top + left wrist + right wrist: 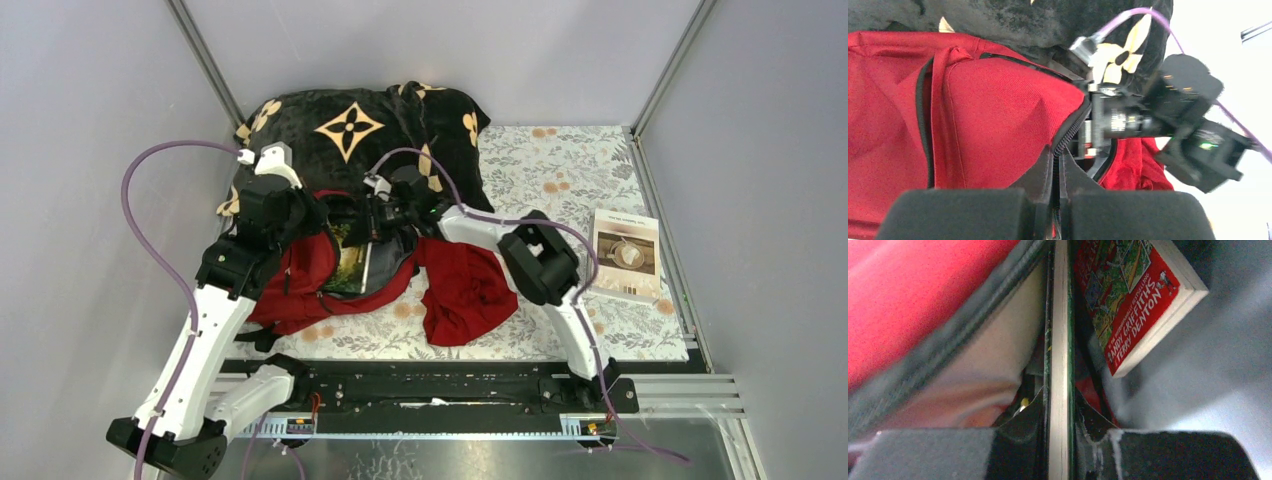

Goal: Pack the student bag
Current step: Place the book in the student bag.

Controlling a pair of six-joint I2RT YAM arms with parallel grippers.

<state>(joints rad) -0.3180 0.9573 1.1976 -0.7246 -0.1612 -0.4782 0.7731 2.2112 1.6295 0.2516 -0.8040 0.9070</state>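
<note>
Two robot arms reach from the near table edge over a large red fabric backpack (pixel 298 280), which lies left of centre on a floral table cover (pixel 560 170). The left gripper (pixel 1055 167) is clamped on the bag's black zipper edge, lifting the mouth. The right gripper (pixel 1059 402) pinches a thin green-covered book (pixel 1059 330) by its edge, partway inside. Done well, the step likely calls for the left arm to hold the opening taut while the book slides straight in beside the red-spined paperback (pixel 1143 295), without snagging the rim. The bag looks soft and slumped, with black zipper lines curving across it. A dark-red plain cloth (pixel 465 290) touches its right side, and beyond lies a black plush blanket with tan flower motifs (pixel 350 130).
</note>
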